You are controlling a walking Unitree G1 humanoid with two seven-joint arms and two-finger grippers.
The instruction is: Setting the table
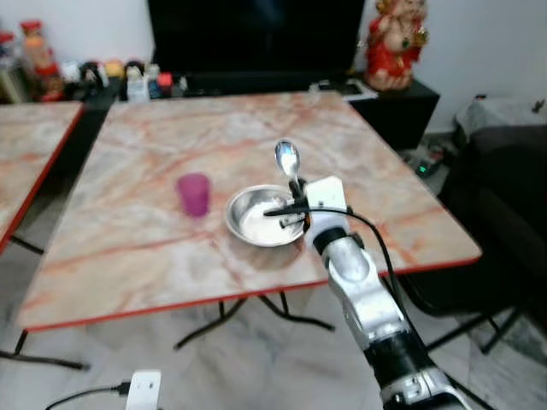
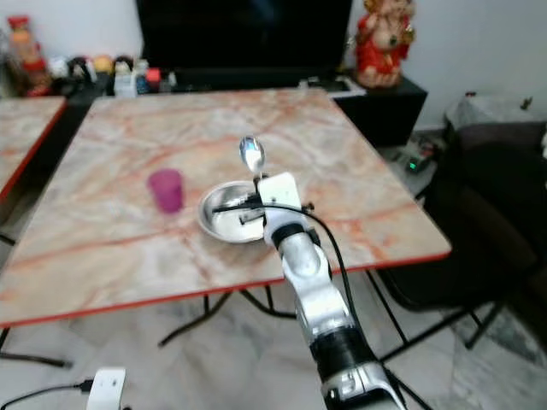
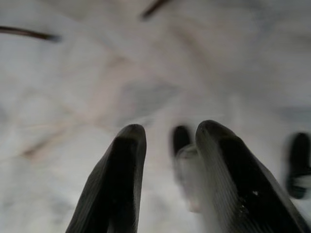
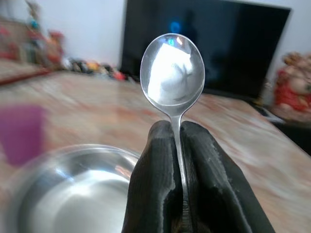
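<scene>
I have the right gripper (image 1: 295,203) over the bowl (image 1: 259,217), fingers (image 4: 155,179) clamped on the spoon (image 4: 172,70) stem, its head upright so I can set it beside the bowl. The cup (image 1: 194,194) stands near on the tabletop (image 1: 154,256). Left fingers (image 3: 121,179) hang parted, idle.

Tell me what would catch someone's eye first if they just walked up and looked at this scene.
Most striking is the shiny spoon pinched upright between the fingers of the right gripper, its bowl raised above the near right part of the marble table. Just below sits a steel bowl, with a purple cup to its left. Behind the table stands a red and gold statue beside a dark TV screen.
</scene>
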